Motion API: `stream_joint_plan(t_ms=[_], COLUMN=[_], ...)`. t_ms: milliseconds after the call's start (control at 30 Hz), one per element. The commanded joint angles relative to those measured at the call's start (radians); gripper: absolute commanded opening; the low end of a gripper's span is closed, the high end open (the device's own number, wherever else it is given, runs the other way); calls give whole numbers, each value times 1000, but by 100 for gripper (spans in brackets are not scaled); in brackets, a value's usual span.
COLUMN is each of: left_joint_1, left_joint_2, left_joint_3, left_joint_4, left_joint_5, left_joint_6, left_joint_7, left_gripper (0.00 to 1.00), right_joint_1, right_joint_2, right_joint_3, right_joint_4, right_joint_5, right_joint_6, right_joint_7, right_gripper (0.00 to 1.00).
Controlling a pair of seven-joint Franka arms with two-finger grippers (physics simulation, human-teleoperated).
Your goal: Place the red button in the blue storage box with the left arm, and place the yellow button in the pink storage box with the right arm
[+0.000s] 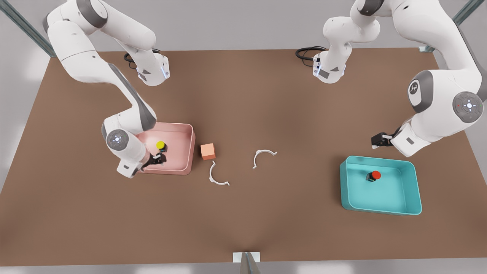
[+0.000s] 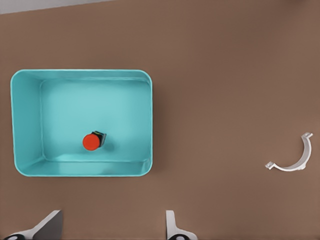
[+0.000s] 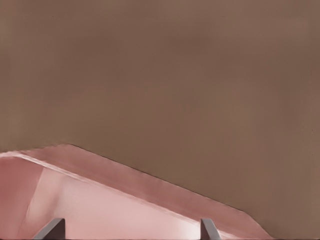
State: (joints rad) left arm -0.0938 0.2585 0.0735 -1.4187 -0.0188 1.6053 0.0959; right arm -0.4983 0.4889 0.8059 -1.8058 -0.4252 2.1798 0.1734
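The blue storage box [image 1: 411,198] lies just beside the left gripper [image 1: 374,142], whose fingers [image 2: 172,227] are spread wide and empty, with the red button [image 1: 375,175] resting inside that box. The pink storage box [image 1: 187,160] sits under the right gripper [image 1: 159,159], also spread and empty. The yellow button [image 1: 160,145] lies in that box, just beside the gripper.

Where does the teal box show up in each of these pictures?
Front view: the blue box sits on the table at the front view's right, red button inside, left hand just beyond it.
Left wrist view: the box is seen from above, with the button in it.
Right wrist view: not in it; the pink box is.
Shared landmark: the red button.
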Motion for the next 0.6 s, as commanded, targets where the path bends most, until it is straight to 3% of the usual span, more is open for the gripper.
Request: stream_joint_plan(t_ms=[0,33,67,100,133,167,200,300,333,567], left_joint_1=[0,0,0,-1,-1,-1,-1,-1,-1,-1], left_joint_2=[-1,-2,-4,-4,-4,-4,-4,-4,-4,-4], left_joint_3=[0,0,0,0,0,0,0,0,0,0], left_joint_4=[1,1,1,1,1,1,1,1,3,3], left_joint_5=[2,2,2,2,2,2,2,3,3,3], left_joint_6=[-12,-12,-16,-16,-16,-15,-15,-15,-15,-15], left_joint_7=[-90,-90,-90,-91,-90,-91,-91,-88,-88,-90], left_gripper=[100,100,100,100,100,100,100,100,100,100], right_joint_1=[1,13,59,335,529,517,524,529,529,521], right_joint_2=[-3,-44,-113,-258,-383,-463,-518,-417,-265,-243], right_joint_3=[62,76,-18,-442,-738,-751,-815,-814,-807,-798], right_joint_4=[140,206,229,243,189,157,167,209,437,464], right_joint_5=[-1,18,122,351,428,419,399,373,373,375], right_joint_6=[-285,-350,-371,-405,-430,-446,-514,-566,-708,-666], right_joint_7=[78,55,-10,-194,-290,-282,-284,-180,-153,-155], right_gripper=[100,100,100,100,100,100,100,100,100,100])
